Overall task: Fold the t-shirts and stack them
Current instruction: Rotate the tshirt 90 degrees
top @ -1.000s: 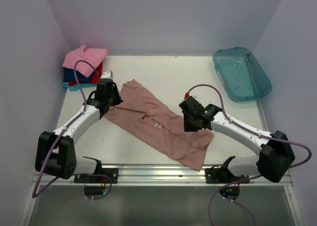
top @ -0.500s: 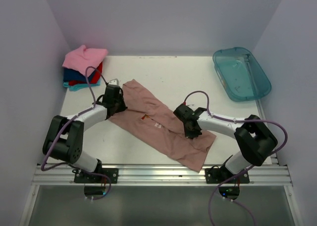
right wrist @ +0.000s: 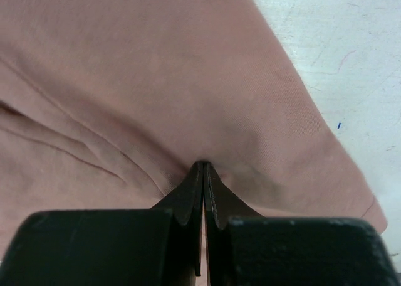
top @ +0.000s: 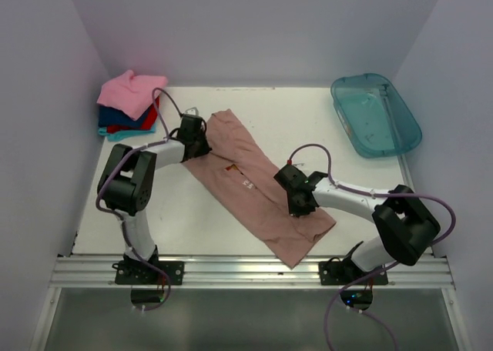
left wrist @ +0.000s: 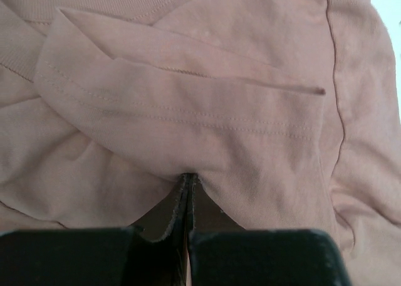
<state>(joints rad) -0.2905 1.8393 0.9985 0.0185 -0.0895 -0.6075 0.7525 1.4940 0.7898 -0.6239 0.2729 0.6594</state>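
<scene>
A dusty pink-brown t-shirt [top: 254, 185] lies folded into a long diagonal strip on the white table [top: 293, 120], its small chest print [top: 240, 175] facing up. My left gripper [top: 196, 146] is shut on the shirt's upper left edge; in the left wrist view the closed tips [left wrist: 188, 179] pinch the cloth [left wrist: 188, 110] by a sleeve fold. My right gripper [top: 300, 204] is shut on the lower right part of the shirt; in the right wrist view its tips [right wrist: 203, 167] pinch the cloth [right wrist: 156, 79]. A stack of folded tees [top: 129, 103], bright pink on top, sits at the back left corner.
A translucent teal plastic tub [top: 375, 114] stands at the back right. Walls close the table at the back and both sides. A metal rail [top: 246, 270] runs along the near edge by the arm bases.
The left gripper has carried its end of the shirt to the right. The left gripper moved down toward the table. The shirt is narrower and lies steeper on the table.
</scene>
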